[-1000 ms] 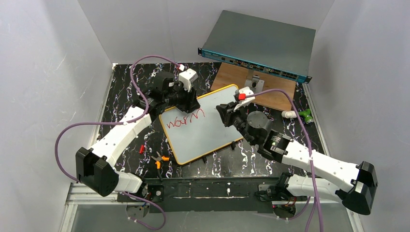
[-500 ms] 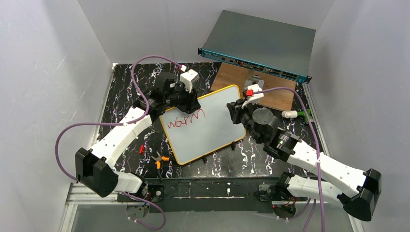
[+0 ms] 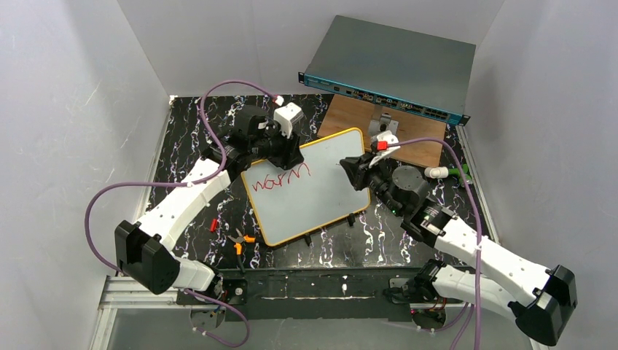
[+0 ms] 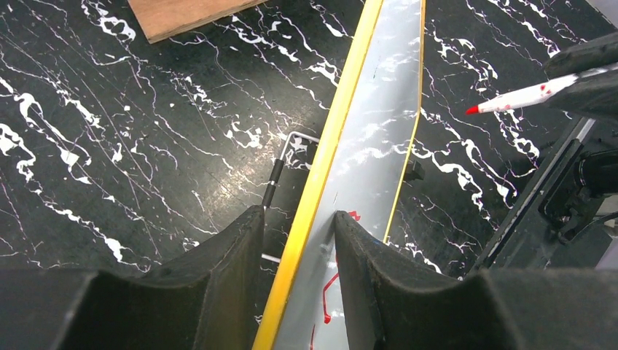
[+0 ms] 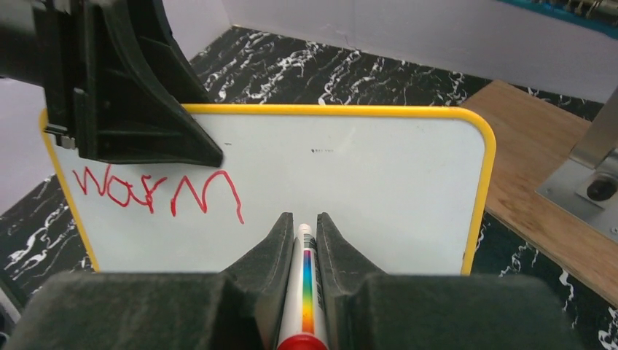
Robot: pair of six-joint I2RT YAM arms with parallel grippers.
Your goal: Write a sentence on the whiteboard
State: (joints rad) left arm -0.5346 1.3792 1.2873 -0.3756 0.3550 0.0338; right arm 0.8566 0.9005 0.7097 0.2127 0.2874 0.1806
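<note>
The whiteboard (image 3: 313, 200), white with an orange-yellow rim, lies tilted on the black marbled table. Red lettering, the sentence (image 3: 280, 179), reads "warm" near its upper left; the same word (image 5: 157, 191) shows in the right wrist view. My left gripper (image 3: 288, 157) is shut on the board's far left edge; in its own view the left gripper (image 4: 297, 215) straddles the rim, one finger on the white face. My right gripper (image 3: 352, 171) hovers at the board's right side, shut on a red marker (image 5: 306, 284). The marker's tip (image 4: 477, 109) hangs off the surface.
A grey rack box with a teal front (image 3: 393, 65) stands at the back, over a wooden board (image 3: 419, 146) bearing a metal bracket (image 3: 384, 125). Orange-handled pliers (image 3: 240, 240) and a small red piece (image 3: 213, 224) lie near left. A white and green object (image 3: 448, 172) lies right.
My right arm has shifted slightly to the right, keeping the marker at the board's right side. The left gripper keeps its hold on the board.
</note>
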